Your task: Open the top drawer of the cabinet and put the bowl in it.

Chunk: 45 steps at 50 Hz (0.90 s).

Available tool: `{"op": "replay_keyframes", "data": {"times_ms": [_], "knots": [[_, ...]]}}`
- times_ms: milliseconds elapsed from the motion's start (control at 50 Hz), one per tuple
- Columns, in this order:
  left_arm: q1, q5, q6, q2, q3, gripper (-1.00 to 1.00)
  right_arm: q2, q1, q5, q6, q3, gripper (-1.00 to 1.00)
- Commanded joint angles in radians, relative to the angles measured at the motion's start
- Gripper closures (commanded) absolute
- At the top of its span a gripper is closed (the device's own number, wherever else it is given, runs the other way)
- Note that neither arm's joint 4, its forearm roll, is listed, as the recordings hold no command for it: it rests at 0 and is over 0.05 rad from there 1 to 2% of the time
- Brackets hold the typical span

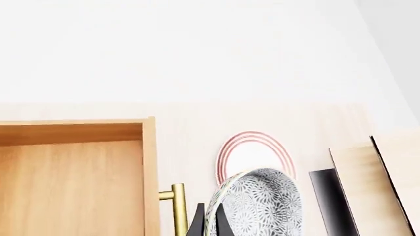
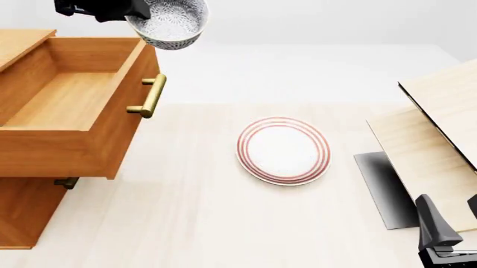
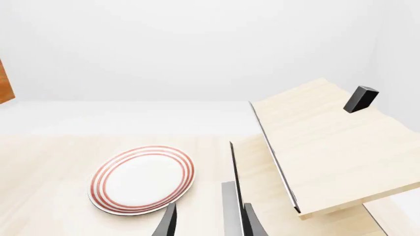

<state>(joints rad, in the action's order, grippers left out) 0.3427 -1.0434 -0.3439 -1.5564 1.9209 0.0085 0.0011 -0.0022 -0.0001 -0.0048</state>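
Pale wood tabletop [image 2: 194, 223] is backed by a plain white wall, with the cabinet [image 2: 30, 206] set at the left edge and a light-wood structure [image 2: 439, 128] at the right.

The top drawer [image 2: 67, 111] is pulled fully out, its interior bare and open to above, its brass handle [image 2: 151, 96] facing right. The bowl [image 2: 171, 22] is held in the air by the left gripper [image 1: 208, 221], its rim pinched between the two dark fingers, as is seen in the left wrist view. In the front view the bowl hangs high, above and just past the drawer's far right corner, roughly over the front panel rather than over the cavity. The drawer floor therefore lies to the left of the bowl and below it, and that offset is judged to be what the coming move turns on: a shift leftward over the opening, then a descent. The bowl is carried somewhat tilted, its mouth towards the camera.

The left arm is reached far forward and raised, its wrist entering from the upper left. The right gripper [image 2: 447, 223] is parked low at the near right, well apart from the drawer, its fingers spread and holding nothing; the left arm is plainly the nearer. A red-ringed plate [image 2: 283, 149] lies flat mid-table, clear of both.
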Motion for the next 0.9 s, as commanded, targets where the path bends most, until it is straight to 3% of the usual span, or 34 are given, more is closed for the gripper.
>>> {"op": "replay_keyframes", "data": {"times_ms": [20, 260, 900], "knots": [[-0.07, -0.008, 0.001, 0.051, -0.017, 1.0, -0.001, 0.0, 0.0, 0.0, 0.001, -1.0], [-0.134, -0.031, -0.001, 0.095, -0.028, 1.0, -0.001, 0.0, 0.0, 0.0, 0.001, -1.0], [-0.311, -0.002, -0.062, 0.266, -0.213, 1.0, 0.0, 0.0, 0.0, 0.0, 0.001, -1.0]]}}
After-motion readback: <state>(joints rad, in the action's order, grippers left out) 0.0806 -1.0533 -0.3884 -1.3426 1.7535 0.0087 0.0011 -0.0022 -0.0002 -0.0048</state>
